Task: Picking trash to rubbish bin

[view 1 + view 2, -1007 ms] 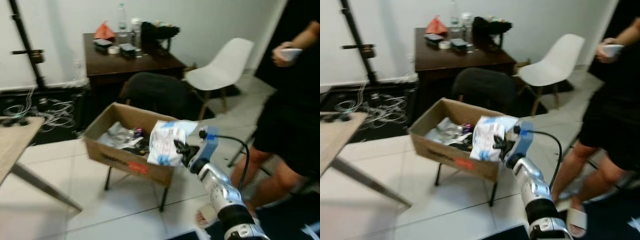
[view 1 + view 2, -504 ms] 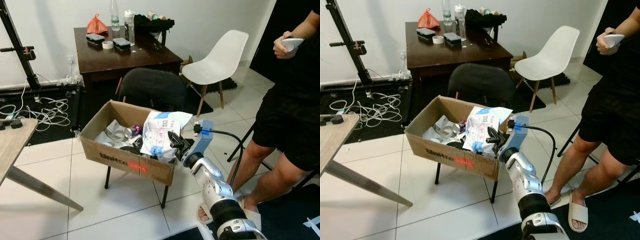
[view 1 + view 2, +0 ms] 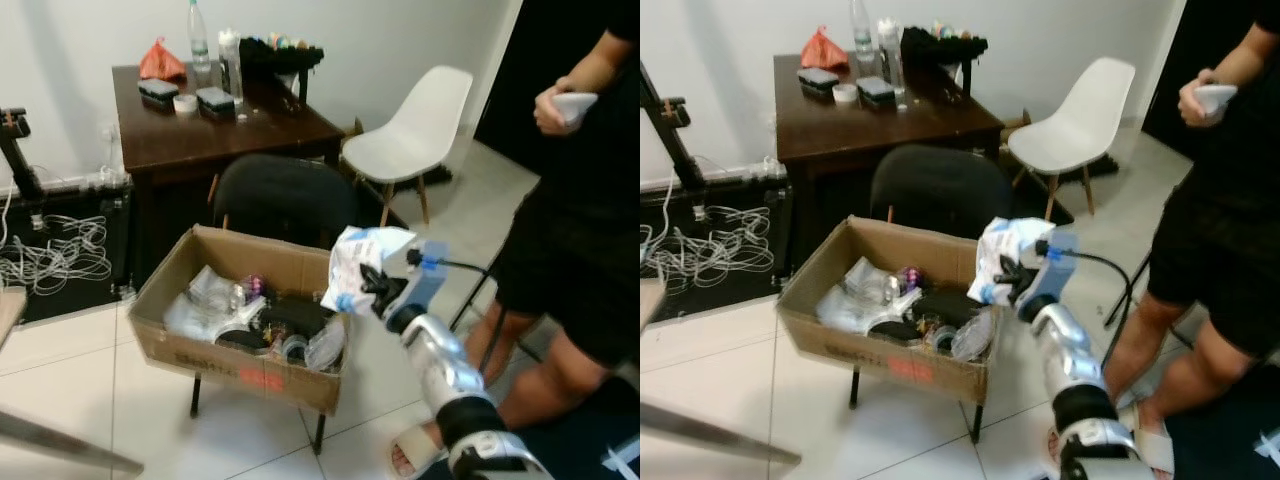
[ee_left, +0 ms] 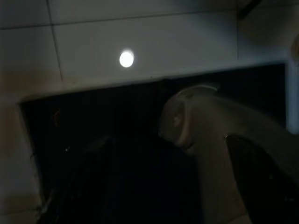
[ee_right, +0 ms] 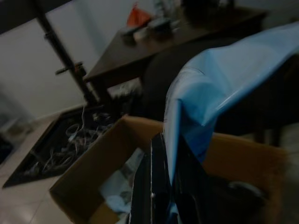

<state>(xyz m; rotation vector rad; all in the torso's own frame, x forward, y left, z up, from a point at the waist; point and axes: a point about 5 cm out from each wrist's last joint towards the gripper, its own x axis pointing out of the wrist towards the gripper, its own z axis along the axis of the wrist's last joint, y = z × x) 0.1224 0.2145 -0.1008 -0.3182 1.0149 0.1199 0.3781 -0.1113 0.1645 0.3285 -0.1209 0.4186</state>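
Since half a second ago the right gripper (image 3: 372, 290) has lifted the bag (image 3: 357, 262) from inside the box (image 3: 232, 372) to above its right edge. Fingers clamp the bag. Box holds other trash already; this bag is not yet dropped. Left arm hangs idle.

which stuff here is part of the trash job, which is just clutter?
Job:
- plastic bag, pinched in the right hand
- cardboard box serving as bin, trash inside

Lying about:
- black chair
- white chair
- dark desk with bottles, tape
- cables on floor
- person standing by
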